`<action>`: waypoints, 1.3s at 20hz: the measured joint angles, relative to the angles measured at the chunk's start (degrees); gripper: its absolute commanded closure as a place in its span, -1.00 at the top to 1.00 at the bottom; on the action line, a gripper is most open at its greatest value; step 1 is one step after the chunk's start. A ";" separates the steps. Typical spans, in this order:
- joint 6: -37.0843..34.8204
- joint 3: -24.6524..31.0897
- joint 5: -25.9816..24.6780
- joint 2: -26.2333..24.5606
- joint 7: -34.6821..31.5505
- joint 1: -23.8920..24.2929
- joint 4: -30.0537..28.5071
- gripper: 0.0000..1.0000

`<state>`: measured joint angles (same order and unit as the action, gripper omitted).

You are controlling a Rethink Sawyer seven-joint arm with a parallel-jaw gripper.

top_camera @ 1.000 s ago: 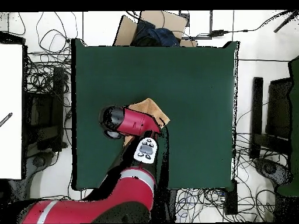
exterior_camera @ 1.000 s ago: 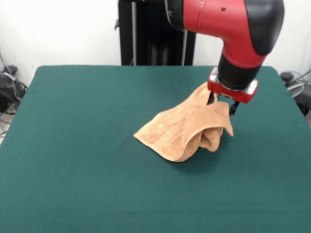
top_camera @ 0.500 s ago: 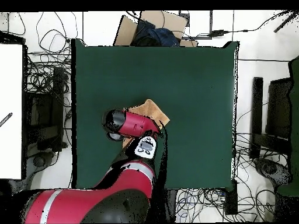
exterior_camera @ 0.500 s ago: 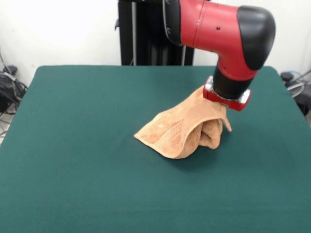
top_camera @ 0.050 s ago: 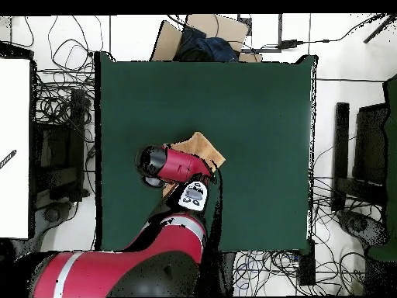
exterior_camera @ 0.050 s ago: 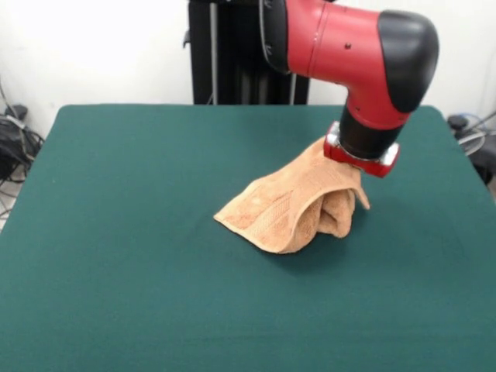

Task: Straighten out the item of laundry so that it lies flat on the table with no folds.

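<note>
The item of laundry point(exterior_camera @ 0.050 s ago: 298, 203), a peach-orange towel, lies bunched right of the middle of the green table point(exterior_camera @ 0.050 s ago: 124, 232). Its left part spreads flat to a corner, while its right part rises in a folded peak. My gripper point(exterior_camera @ 0.050 s ago: 361, 157) presses down into that peak at the towel's upper right, and the cloth hides everything below its red mounting plate. In the overhead view a corner of the towel point(top_camera @ 0.050 s ago: 203, 147) shows beyond the red arm point(top_camera @ 0.050 s ago: 177, 164) and a small piece on its near side; the arm covers the rest of it and the gripper.
A cardboard box point(top_camera @ 0.050 s ago: 203, 35) with dark cloth stands just past the table's far edge in the overhead view. Cables lie on the floor around the table, and a white surface point(top_camera @ 0.050 s ago: 14, 147) sits at the left.
Since a second ago the arm has dropped and shifted slightly left, sinking the gripper into the towel's raised peak. Nothing has moved in the last half second.
</note>
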<state>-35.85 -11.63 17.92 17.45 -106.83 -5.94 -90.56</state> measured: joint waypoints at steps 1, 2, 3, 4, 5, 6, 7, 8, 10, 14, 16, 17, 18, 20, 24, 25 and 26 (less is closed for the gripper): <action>-0.01 0.02 0.06 0.01 0.00 0.14 -0.01 -1.00; -0.01 0.12 0.10 0.08 0.00 0.54 -0.03 -1.00; -0.02 0.18 0.10 0.14 0.00 0.77 -0.07 -1.00; -0.04 0.28 0.09 0.23 0.00 1.19 -0.10 -1.00; -0.05 0.39 0.09 0.33 0.00 1.61 -0.13 -1.00; -0.16 0.59 0.09 0.55 0.00 2.60 -0.17 -1.00; -0.27 0.64 0.09 0.66 0.00 3.04 -0.19 -1.00; -0.58 0.68 0.09 0.98 0.00 4.14 -0.26 -1.00; -1.11 0.67 0.09 1.48 0.00 5.54 -0.32 -1.00; -2.21 0.64 0.06 2.82 0.00 7.68 -0.54 -1.00; -2.44 0.64 0.06 3.87 0.00 8.56 -0.80 -1.00; -2.44 0.64 0.06 4.31 0.00 8.89 -0.91 -1.00; -2.45 0.64 0.06 4.88 0.00 9.29 -1.07 -1.00; -2.45 0.63 0.06 5.70 0.00 9.71 -1.32 -1.00; -2.44 0.64 0.06 6.59 0.00 9.93 -1.99 -1.00; -2.44 0.67 0.06 6.92 0.00 9.96 -2.62 -1.00; -2.44 0.72 0.06 7.00 0.00 10.03 -2.86 -1.00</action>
<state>-38.28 -10.91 17.99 24.45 -106.83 4.09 -93.42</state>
